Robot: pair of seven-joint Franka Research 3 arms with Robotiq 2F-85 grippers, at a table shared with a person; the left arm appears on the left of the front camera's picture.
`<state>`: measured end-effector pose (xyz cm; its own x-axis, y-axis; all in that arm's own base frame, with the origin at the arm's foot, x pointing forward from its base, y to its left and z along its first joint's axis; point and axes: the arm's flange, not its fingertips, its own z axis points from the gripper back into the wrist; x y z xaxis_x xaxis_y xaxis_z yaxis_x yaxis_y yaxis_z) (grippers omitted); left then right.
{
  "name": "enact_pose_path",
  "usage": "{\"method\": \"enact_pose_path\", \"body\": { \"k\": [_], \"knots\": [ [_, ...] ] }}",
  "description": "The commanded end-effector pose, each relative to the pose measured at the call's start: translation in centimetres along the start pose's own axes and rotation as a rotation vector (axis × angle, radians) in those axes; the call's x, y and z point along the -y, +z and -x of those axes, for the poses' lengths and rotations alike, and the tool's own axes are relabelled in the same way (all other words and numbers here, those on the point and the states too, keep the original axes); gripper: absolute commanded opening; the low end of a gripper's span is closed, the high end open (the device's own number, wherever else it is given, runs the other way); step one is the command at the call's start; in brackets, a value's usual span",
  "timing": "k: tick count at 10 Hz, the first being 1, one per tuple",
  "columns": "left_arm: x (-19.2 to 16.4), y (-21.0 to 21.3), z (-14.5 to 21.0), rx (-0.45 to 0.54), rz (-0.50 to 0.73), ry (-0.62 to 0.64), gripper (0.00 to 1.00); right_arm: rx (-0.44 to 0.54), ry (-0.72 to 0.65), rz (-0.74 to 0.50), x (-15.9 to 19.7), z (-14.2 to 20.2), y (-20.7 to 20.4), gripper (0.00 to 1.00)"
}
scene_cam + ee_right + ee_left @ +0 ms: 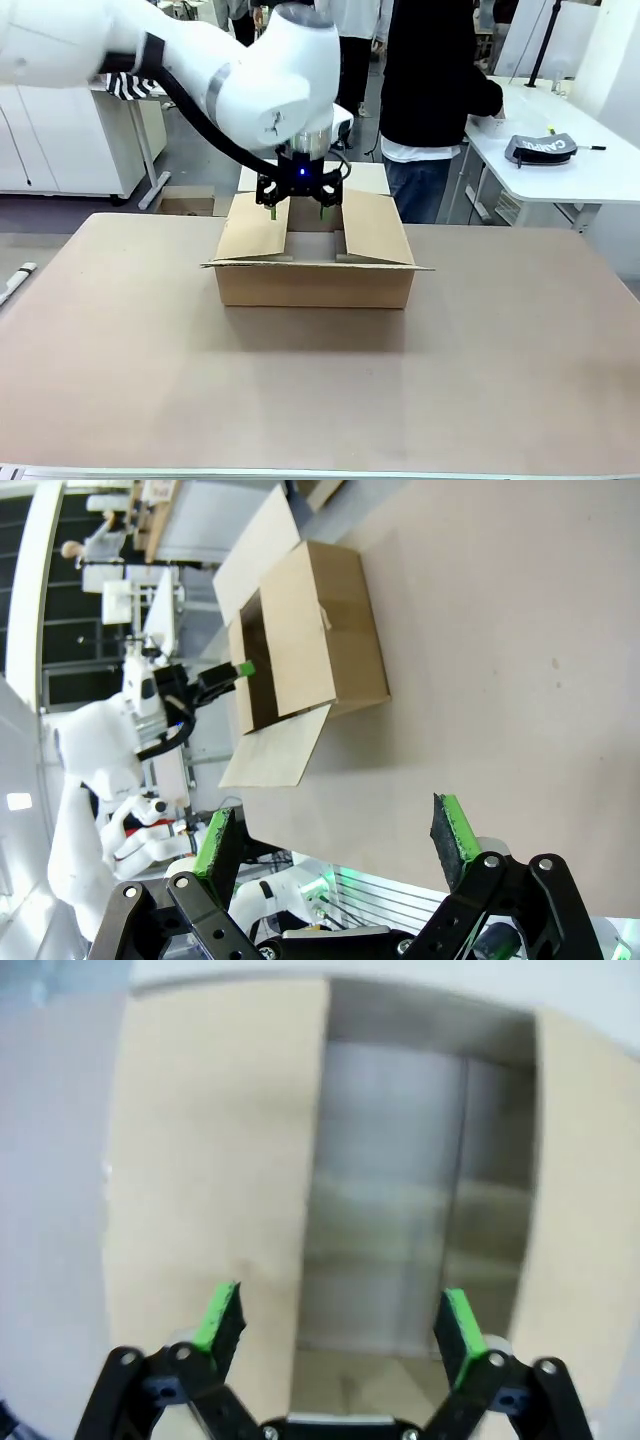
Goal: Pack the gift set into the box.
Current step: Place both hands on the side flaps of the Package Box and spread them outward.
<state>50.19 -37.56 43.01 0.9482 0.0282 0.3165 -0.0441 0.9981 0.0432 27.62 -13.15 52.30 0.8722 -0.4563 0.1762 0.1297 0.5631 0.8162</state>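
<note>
- While a person (430, 90) in a dark top and jeans stands at the far side, the brown table (320, 380) fills the near scene, bare apart from the box; a white side table (570, 160) at the far right carries a grey cap (540, 148).
- Behind the far edge, white cabinets (50, 140) stand at the far left, and a small brown carton (188, 203) sits on the floor beyond the table.
- On the middle of the table toward its far side stands the box (312, 283), its front and back flaps spread open, its side flaps folded inward over part of the opening.
- Directly over the box opening hangs the left gripper (297, 211), its green-padded fingers (220, 1320) spread apart and holding nothing.
- Seen from the left wrist, the box interior (410, 1200) lies straight below those fingers; it is blurred, and I cannot tell what, if anything, is inside.
- Well apart from the box, the right gripper (335, 845) hovers above the bare table, fingers wide and empty.
</note>
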Motion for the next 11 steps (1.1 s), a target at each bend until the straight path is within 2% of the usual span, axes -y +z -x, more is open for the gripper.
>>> {"method": "enact_pose_path", "body": {
  "k": [1,4,8,10,11],
  "knots": [
    [0.5,-2.8,-0.5,0.124,-0.193,0.030,1.00,0.000,0.023,-0.021,0.0,-0.2,0.1,1.00],
    [1.6,-4.6,-1.0,0.234,-0.361,-0.011,1.00,0.000,0.023,-0.021,0.0,-0.2,0.1,1.00],
    [1.4,-4.1,-1.5,0.270,-0.515,-0.017,1.00,0.000,0.023,-0.021,0.0,-0.2,0.1,1.00],
    [0.2,-3.2,-1.8,0.252,-0.529,-0.007,1.00,0.000,0.023,-0.021,0.0,-0.2,0.1,1.00],
    [-0.2,-2.5,-1.9,0.281,-0.526,0.002,1.00,0.000,0.023,-0.021,0.0,-0.2,0.1,1.00]
  ]
}}
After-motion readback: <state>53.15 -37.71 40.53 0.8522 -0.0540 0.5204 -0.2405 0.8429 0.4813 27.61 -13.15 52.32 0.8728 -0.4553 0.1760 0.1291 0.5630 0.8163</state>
